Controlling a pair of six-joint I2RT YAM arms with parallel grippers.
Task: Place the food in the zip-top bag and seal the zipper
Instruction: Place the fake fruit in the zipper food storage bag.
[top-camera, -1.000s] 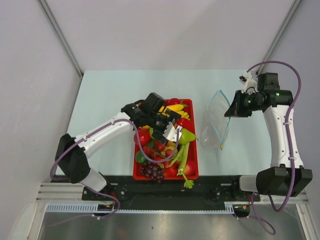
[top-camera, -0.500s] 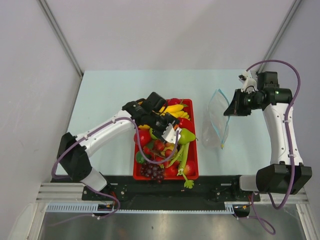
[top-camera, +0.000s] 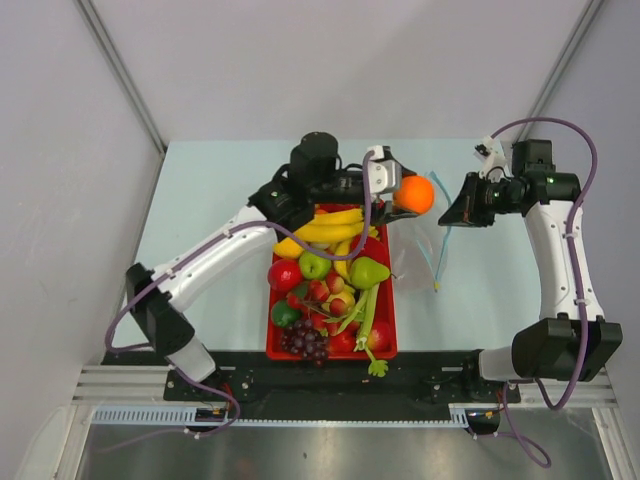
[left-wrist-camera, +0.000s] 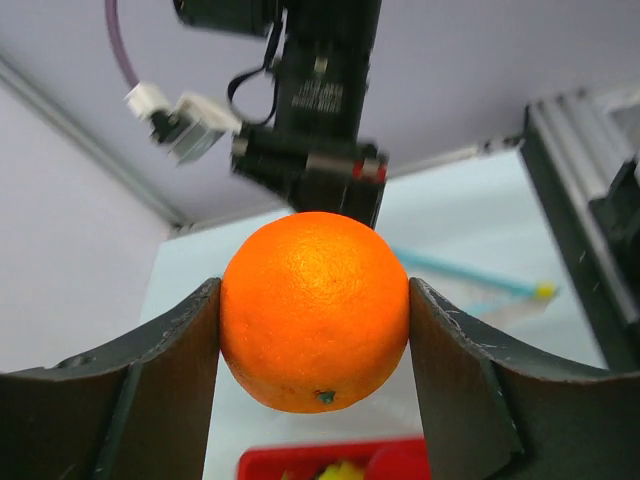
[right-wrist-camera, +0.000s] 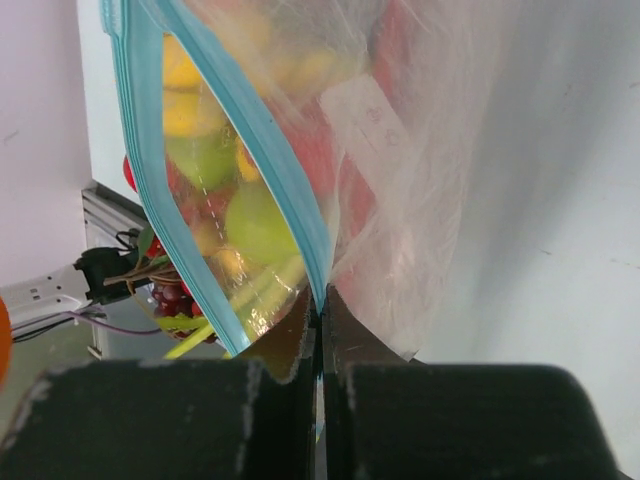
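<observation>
My left gripper (top-camera: 408, 192) (left-wrist-camera: 315, 330) is shut on an orange (top-camera: 415, 194) (left-wrist-camera: 315, 310), held in the air just left of the zip-top bag (top-camera: 425, 250). The clear bag hangs upright with its mouth spread, and my right gripper (top-camera: 462, 213) (right-wrist-camera: 320, 300) is shut on one lip of its blue-teal zipper (right-wrist-camera: 290, 190) (top-camera: 442, 235). The other food stays in the red tray (top-camera: 389, 330): bananas (top-camera: 325, 231), a green pear (top-camera: 368, 271), a red fruit (top-camera: 284, 274) and purple grapes (top-camera: 305, 340).
The red tray sits between the arm bases at the table's near edge. A green stalk (top-camera: 377, 366) hangs over the tray's front rim. The right arm's purple cable (top-camera: 575, 150) loops above the bag's side.
The left gripper closed on the orange in the tray, lifted it and carried it back and right to the bag's mouth. The right gripper kept its hold on the bag.
</observation>
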